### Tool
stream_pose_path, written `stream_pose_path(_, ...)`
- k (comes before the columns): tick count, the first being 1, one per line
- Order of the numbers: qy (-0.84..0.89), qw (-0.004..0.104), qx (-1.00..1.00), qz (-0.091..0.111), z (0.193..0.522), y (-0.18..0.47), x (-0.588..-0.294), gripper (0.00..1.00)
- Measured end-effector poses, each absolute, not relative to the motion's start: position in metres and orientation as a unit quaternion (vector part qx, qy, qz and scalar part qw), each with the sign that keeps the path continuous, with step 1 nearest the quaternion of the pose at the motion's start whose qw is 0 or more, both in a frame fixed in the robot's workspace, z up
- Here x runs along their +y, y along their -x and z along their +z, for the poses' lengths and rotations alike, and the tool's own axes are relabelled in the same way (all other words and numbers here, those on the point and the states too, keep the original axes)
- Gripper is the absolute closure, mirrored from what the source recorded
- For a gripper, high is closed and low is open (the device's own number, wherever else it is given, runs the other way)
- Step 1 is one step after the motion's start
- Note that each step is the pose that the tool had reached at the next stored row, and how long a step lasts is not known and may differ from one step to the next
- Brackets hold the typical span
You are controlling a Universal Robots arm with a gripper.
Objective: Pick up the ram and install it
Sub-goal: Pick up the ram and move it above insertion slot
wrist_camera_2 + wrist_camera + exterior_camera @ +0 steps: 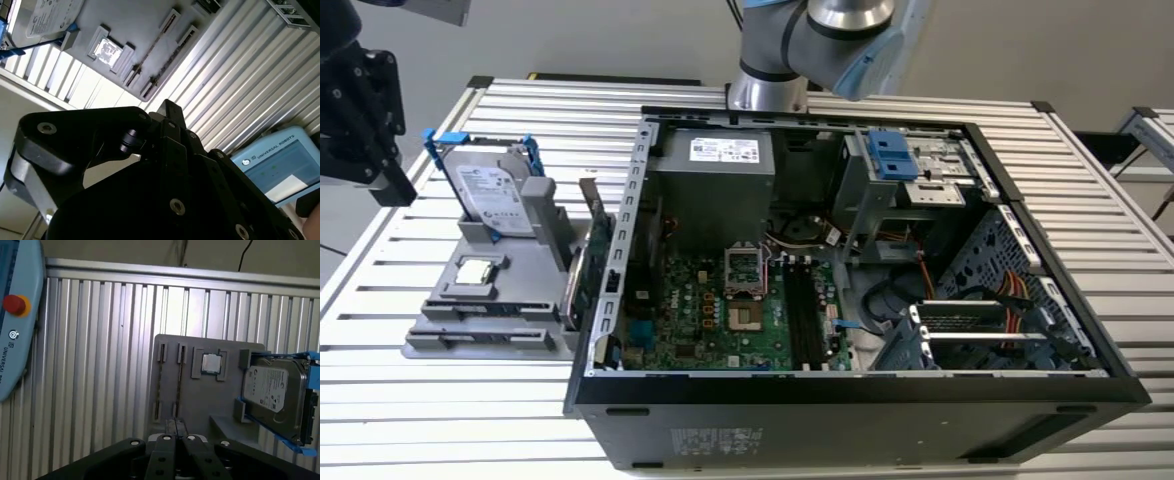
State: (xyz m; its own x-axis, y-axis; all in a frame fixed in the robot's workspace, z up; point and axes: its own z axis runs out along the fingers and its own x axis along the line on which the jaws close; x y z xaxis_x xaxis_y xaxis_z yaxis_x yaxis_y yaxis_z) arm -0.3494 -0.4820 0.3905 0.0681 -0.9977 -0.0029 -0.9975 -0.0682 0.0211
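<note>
The ram (587, 265) is a thin dark stick standing on edge in a slot of the grey holder (480, 335), close to the computer case's left wall. Both wrist views show it as a narrow dark line, at ram (179, 382) and ram (152, 47). My gripper (175, 427) hangs well above the holder, its fingers pressed together with nothing between them, its tip (169, 106) pointing toward the ram slots. The open case (607, 330) shows the motherboard with long black memory slots (803, 320).
On the holder also sit a silver hard drive in a blue bracket (494, 190) and a small square processor chip (476, 270). A person holds a teach pendant (12, 325) at the slatted table's edge. A black mechanism (360, 110) hangs at the exterior view's left edge.
</note>
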Motion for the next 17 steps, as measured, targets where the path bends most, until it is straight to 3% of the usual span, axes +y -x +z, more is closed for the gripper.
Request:
stream_pose_path(9,-0.733,0.007,-0.681,-0.008,0.3905,0.3494,-0.482,1.0)
stream_pose_path(10,-0.733,0.007,-0.68,-0.008,0.3905,0.3494,-0.482,0.0)
stream_pose_path(17,-0.734,0.007,-0.679,-0.008,0.3905,0.3494,-0.482,0.0)
